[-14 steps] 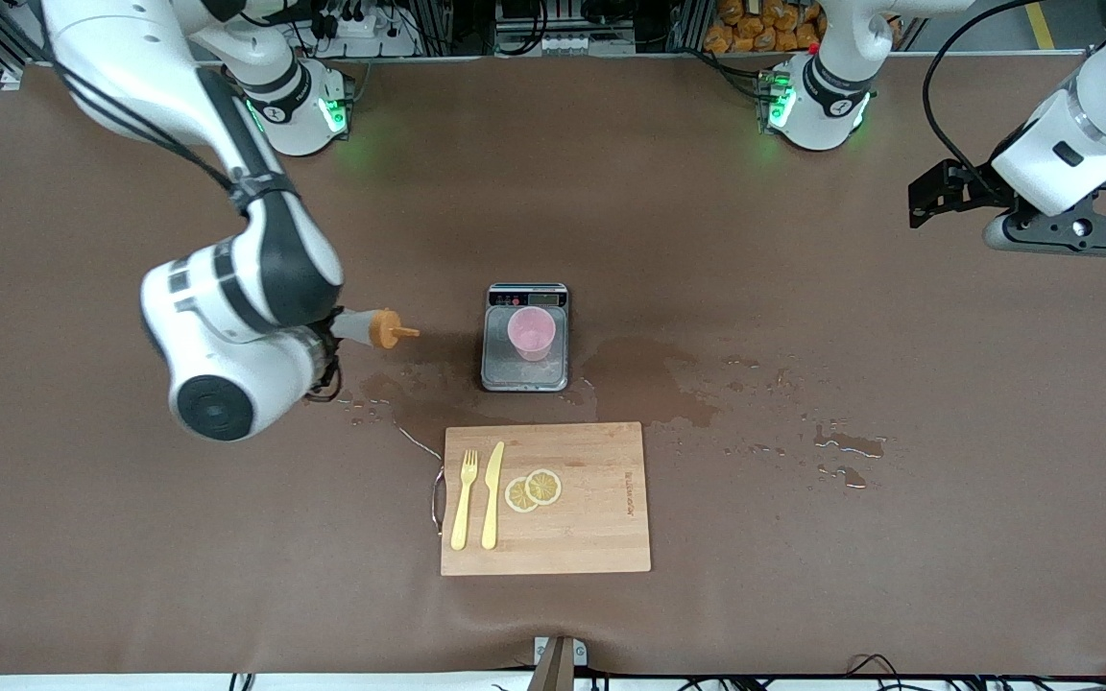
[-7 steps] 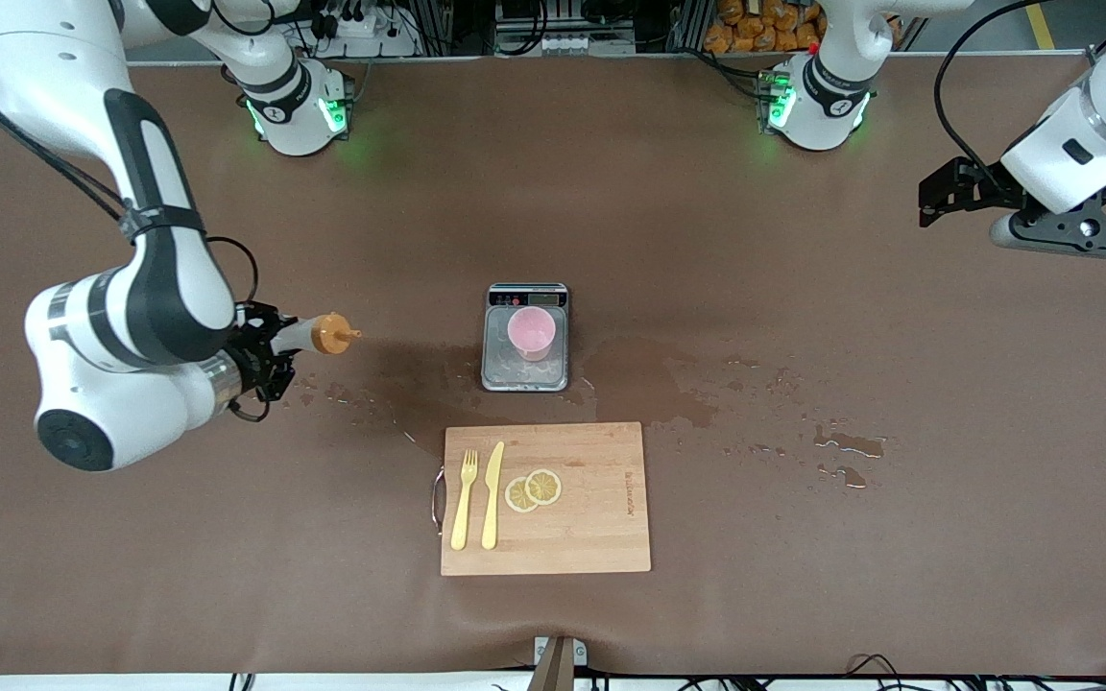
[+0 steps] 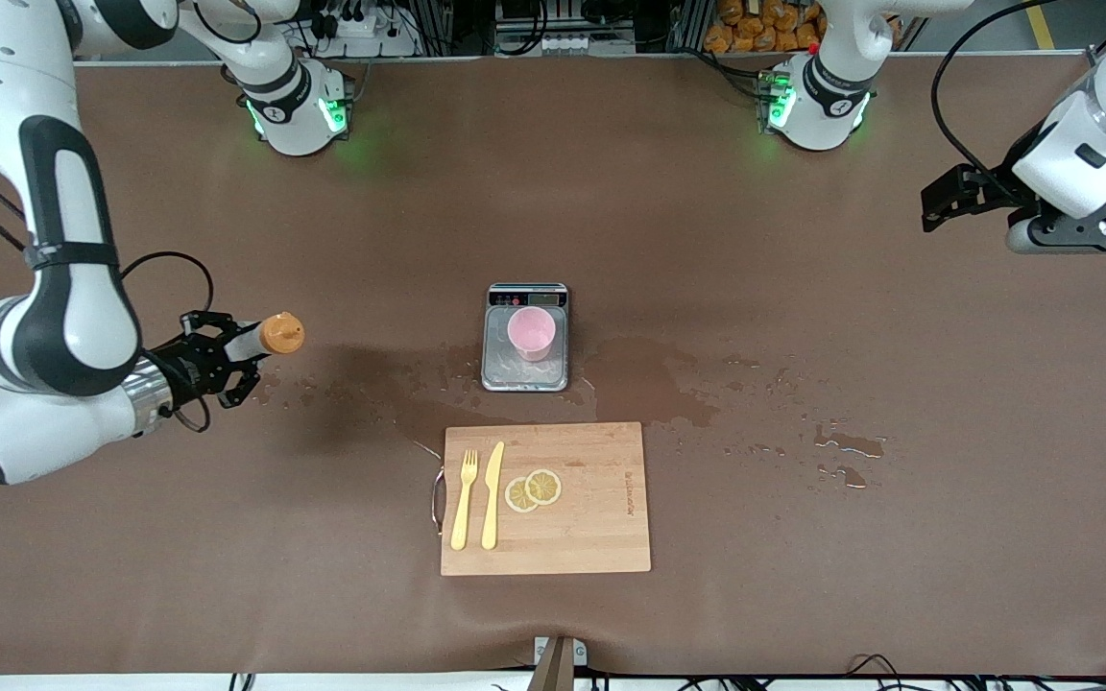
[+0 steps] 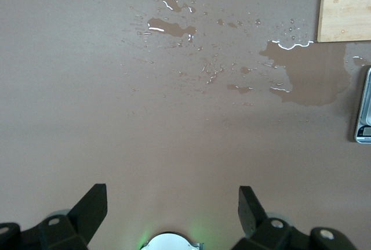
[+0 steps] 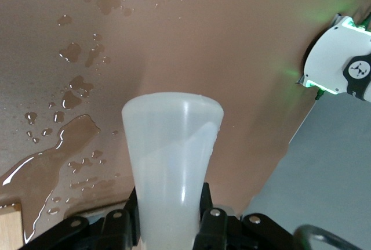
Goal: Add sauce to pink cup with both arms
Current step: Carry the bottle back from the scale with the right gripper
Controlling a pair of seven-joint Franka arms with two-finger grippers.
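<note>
Orange-capped sauce (image 3: 265,338) sits clamped in the right gripper (image 3: 217,353), which has carried it away from the pink cup (image 3: 531,333) on the scale (image 3: 525,369) toward its own table end; pouring looks finished. The left gripper (image 3: 947,197) waits, fingers spread, holding nothing.

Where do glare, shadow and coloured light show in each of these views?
Front view: green glow at both arm bases, a dark shadow on the table near the sauce bottle. Left wrist view: white glints on the puddles. Right wrist view: the bottle fills the foreground, green light from the base.
</note>
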